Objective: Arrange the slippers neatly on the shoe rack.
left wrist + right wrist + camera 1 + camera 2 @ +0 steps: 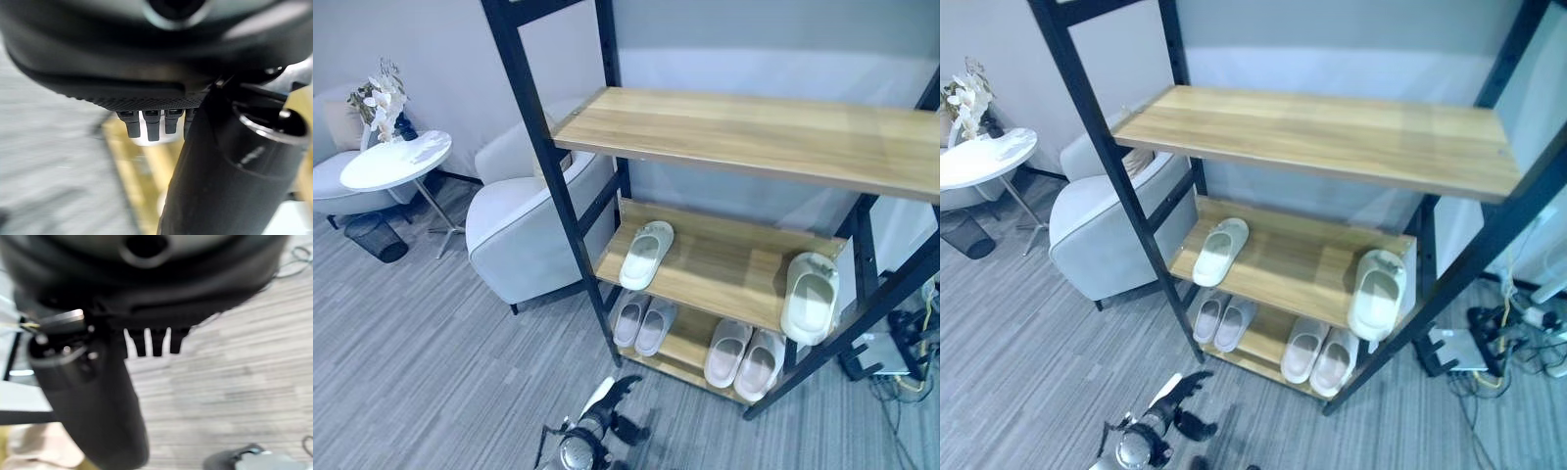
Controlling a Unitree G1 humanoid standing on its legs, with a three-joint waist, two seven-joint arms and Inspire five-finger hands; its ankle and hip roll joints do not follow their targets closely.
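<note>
- Right now the right slipper [810,298] overhangs the middle shelf's [715,264] front edge — the left slipper [646,254] lies well apart.
- Left hand [612,403] low over the floor [431,362] — fingers [152,125] relaxed, empty.
- Right hand [146,298] fingers straight, empty.

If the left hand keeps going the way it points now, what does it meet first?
Probably the left pair of slippers on the rack's bottom shelf; the left hand points up toward them over bare floor, though depth is unclear.

I saw the black-framed wooden shoe rack [724,264] mid-frame; its middle shelf held two pale rubber slippers [646,255], the bottom shelf two pairs [744,357].
</note>
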